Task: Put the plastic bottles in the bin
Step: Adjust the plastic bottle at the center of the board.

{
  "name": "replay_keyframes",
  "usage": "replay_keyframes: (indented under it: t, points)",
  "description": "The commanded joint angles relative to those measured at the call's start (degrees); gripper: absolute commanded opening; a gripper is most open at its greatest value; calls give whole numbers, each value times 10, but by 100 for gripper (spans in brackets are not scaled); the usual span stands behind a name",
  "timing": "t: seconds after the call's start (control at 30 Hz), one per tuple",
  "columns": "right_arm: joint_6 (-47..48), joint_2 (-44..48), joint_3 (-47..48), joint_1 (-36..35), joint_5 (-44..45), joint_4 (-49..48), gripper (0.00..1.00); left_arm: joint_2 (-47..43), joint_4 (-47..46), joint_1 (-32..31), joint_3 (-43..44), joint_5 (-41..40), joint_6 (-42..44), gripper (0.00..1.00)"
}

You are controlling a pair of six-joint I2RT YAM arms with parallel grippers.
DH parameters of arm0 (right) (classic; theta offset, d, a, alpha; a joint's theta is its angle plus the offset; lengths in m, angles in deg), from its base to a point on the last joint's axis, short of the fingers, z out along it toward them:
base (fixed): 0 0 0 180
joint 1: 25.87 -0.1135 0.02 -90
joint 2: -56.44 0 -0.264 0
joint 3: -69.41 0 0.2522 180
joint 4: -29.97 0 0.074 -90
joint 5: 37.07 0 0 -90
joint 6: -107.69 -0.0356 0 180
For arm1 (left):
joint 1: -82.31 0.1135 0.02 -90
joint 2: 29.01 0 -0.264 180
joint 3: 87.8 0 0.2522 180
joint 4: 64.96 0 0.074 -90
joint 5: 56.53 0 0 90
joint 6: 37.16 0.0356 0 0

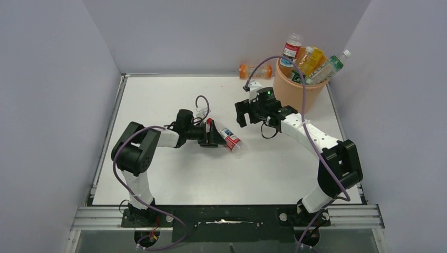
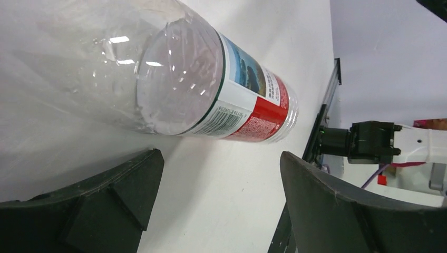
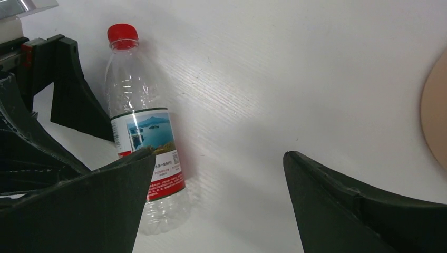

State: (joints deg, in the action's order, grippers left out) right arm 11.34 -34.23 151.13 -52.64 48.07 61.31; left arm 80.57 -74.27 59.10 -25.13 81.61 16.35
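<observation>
this looks like a robot lab, set up as a small test booth. a flat white table (image 1: 174, 100) sits boxed in by plain pale walls (image 1: 211, 31) on three sides. two robot arms made of black and white parts, the left arm (image 1: 139, 153) and the right arm (image 1: 316, 138), stand at the near edge, fixed by a long metal rail (image 1: 100, 217) (the silver kind with grooves). purple wires (image 1: 271, 57) loop along the arms and down to the rail. the light is even and bright.
</observation>
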Motion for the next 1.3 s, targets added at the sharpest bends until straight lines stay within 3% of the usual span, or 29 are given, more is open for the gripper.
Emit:
replay_keyframes:
  t: [0.0,0.3,0.5,0.63,0.97,1.27]
  points:
    - [-26,5,9,-4,-35,-19,98,-46,104,3,-1,-81,59,84]
    - [-54,73,-57,-27,-37,-7,98,-234,254,-20,-33,-173,77,85]
    - [-83,107,-87,-88,-60,3,98,-283,346,-11,84,-268,118,94]
    - [-107,100,-111,-105,-79,-28,98,-192,340,8,205,-275,144,98]
    - [-106,27,-109,-68,-70,-71,98,160,320,14,584,-168,194,98]
    - [-106,26,-136,-32,-83,-89,98,317,315,12,717,-130,208,97]
